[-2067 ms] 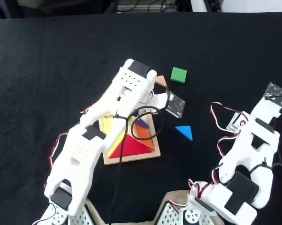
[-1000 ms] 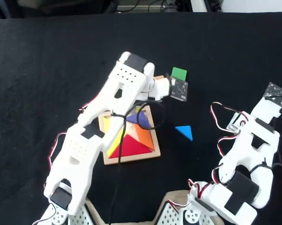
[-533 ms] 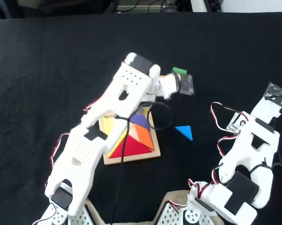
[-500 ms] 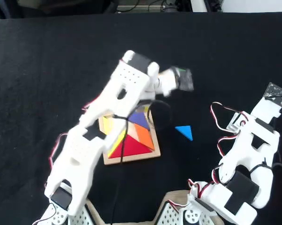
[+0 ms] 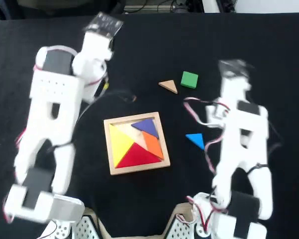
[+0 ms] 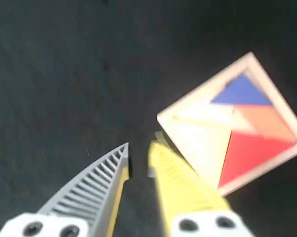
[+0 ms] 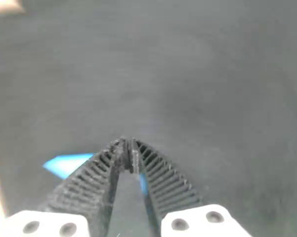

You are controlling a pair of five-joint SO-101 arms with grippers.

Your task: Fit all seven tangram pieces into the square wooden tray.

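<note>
I am holding the right gripper (image 7: 124, 148), clenched and empty, near the blue triangle (image 5: 195, 140); I am planning to part its jaws before descending; the square wooden tray (image 5: 108, 149) is lying nearby; the left gripper (image 6: 138, 158) is hanging slightly parted.

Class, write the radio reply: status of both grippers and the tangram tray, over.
Left gripper slightly open, empty; right gripper shut, empty. In tray: four pieces; tan triangle, green square, blue triangle outside. Nothing over tray.
</note>
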